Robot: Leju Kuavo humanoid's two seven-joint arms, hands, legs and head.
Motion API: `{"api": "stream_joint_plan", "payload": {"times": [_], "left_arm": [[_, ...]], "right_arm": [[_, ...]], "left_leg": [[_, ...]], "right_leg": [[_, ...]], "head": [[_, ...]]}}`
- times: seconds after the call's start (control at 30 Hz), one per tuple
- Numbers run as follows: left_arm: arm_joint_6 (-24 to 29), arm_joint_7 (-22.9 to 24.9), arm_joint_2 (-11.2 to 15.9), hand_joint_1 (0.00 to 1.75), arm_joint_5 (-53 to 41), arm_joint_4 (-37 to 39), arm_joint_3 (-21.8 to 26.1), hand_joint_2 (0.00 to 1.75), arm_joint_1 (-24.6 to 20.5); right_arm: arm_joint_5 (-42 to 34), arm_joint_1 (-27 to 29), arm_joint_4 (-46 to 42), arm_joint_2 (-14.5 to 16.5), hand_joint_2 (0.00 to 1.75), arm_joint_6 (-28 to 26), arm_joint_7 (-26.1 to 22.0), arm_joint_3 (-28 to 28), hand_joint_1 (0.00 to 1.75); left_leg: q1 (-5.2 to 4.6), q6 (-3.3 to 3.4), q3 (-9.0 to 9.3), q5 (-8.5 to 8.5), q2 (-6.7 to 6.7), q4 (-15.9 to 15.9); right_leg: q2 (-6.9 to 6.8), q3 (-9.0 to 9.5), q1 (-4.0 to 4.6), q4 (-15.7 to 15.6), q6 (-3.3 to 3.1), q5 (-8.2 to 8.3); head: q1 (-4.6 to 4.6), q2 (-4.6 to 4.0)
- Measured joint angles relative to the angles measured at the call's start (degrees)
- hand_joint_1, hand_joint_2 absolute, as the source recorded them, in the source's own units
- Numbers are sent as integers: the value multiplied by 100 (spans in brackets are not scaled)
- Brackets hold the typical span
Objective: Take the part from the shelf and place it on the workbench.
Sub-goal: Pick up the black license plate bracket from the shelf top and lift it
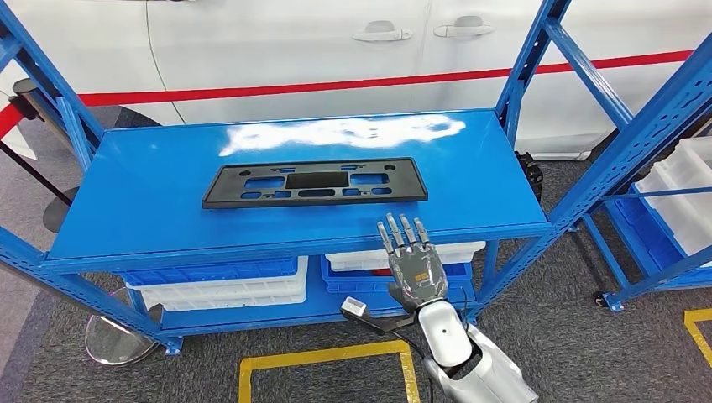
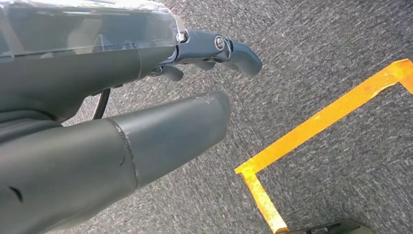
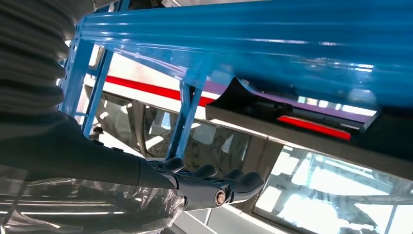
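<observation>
Black part (image 1: 315, 183) lies flat mid-shelf (image 1: 151, 210). Right robot hand (image 1: 413, 263) hovers at the shelf's front edge, fingers straight, apart, holding nothing. Left robot hand (image 2: 146, 112) hangs over carpet, empty, fingers loosely apart.

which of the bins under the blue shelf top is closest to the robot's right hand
The white bin on the lower level's right side, directly behind the right hand. The other white bin sits further left, under the black part's left end.

The blue shelf (image 1: 126, 180) bears 1 black part (image 1: 314, 184), with 2 white bins (image 1: 227, 294) beneath it and 1 robot hand (image 1: 414, 264) raised in front.
</observation>
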Motion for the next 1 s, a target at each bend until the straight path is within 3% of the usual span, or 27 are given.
{"api": "stream_joint_plan", "payload": {"times": [0.27, 0.47, 0.7, 0.87, 1.0], "left_arm": [[0, 57, 1, 0, 5, 0, 2, 0, 2], [-23, 37, 2, 0, 8, -1, 2, 0, 4], [14, -38, -41, 0, -86, 1, -44, 0, 6], [238, -20, -266, 0, -151, 3, -233, 0, 3], [933, 406, -785, 0, -125, 28, -537, 0, -78]], "right_arm": [[0, 37, 77, -8, 175, -170, -121, 0, 0], [-58, 141, -99, 18, 175, -349, -515, -408, 0], [-133, 24, -638, 34, 175, 61, -793, -769, 0], [-102, -116, -772, 59, 175, 226, -765, -819, 0], [-2, -162, -711, 241, 175, 401, -577, -811, 0]], "left_leg": [[1, 0, 1, 0, 0, 0], [0, 0, 0, 0, 0, 0], [0, 1, 0, 1, 0, 0], [-1, 1, 0, 1, -1, 0], [-12, 2, -4, 1, -1, 1]], "right_leg": [[-1, -1, 1, 0, 0, 0], [0, -1, 0, 0, 0, 0], [0, 0, 0, 0, 0, 0], [-1, 0, -1, 0, 1, 1], [-1, -2, -8, 0, 3, 2]], "head": [[1, 0], [1, 0], [1, 0], [2, 0], [-1, 0]]}}
